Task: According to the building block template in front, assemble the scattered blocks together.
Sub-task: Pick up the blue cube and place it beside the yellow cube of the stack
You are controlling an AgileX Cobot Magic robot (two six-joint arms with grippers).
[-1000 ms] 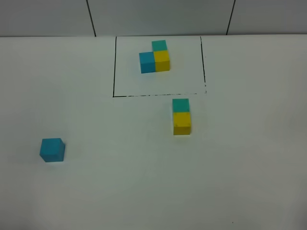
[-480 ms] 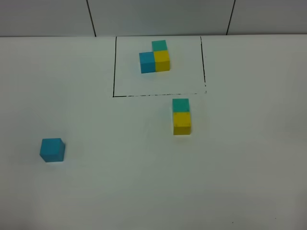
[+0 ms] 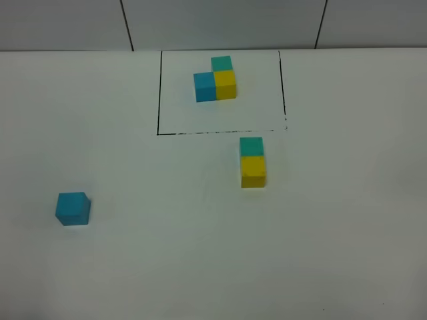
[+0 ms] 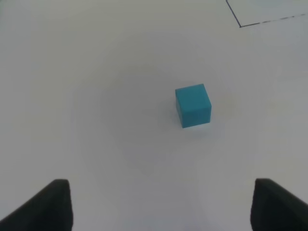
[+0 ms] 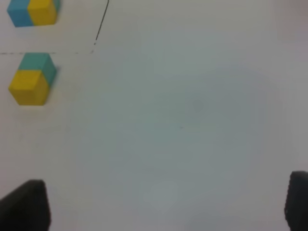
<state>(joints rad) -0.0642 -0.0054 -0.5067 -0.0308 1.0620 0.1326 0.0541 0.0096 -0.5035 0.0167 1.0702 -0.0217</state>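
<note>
The template (image 3: 215,79) is an L of teal, yellow and blue cubes inside a thin black rectangle (image 3: 158,100) at the far middle. Just in front of it, a loose teal-green cube (image 3: 251,146) touches a loose yellow cube (image 3: 253,171); both show in the right wrist view (image 5: 37,62) (image 5: 29,87). The loose sky-blue cube (image 3: 72,208) sits alone at the left and shows in the left wrist view (image 4: 193,105). My left gripper (image 4: 161,209) is open, back from the blue cube. My right gripper (image 5: 159,207) is open, to the right of the joined pair. Neither gripper shows in the exterior view.
The white table (image 3: 200,253) ends at a pale wall with dark seams (image 3: 127,27) behind the template. A corner of the black frame line shows in the left wrist view (image 4: 239,25).
</note>
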